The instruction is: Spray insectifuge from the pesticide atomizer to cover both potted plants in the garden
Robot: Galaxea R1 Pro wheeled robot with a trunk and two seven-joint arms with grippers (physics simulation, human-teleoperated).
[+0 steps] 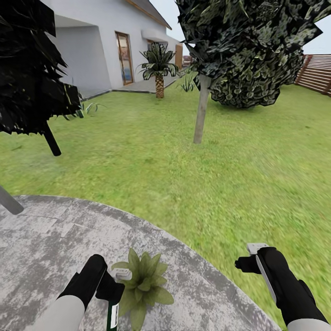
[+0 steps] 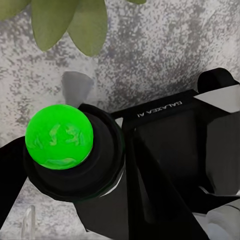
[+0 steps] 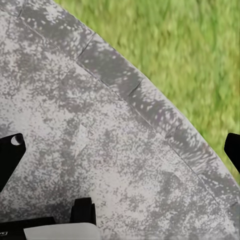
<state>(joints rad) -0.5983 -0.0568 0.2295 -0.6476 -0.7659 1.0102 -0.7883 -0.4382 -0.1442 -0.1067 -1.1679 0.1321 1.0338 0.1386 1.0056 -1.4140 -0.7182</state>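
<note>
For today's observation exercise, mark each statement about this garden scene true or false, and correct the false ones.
1. The left gripper holds the atomizer. True.
2. The potted plant stands on the lawn. False: it stands on the stone patio.
3. The right gripper grips a plant leaf. False: it is open and holds nothing, over the patio's edge.
4. A palm stands near the house. True.
5. The atomizer lies flat on the patio. False: it is in the left gripper, beside the plant.
</note>
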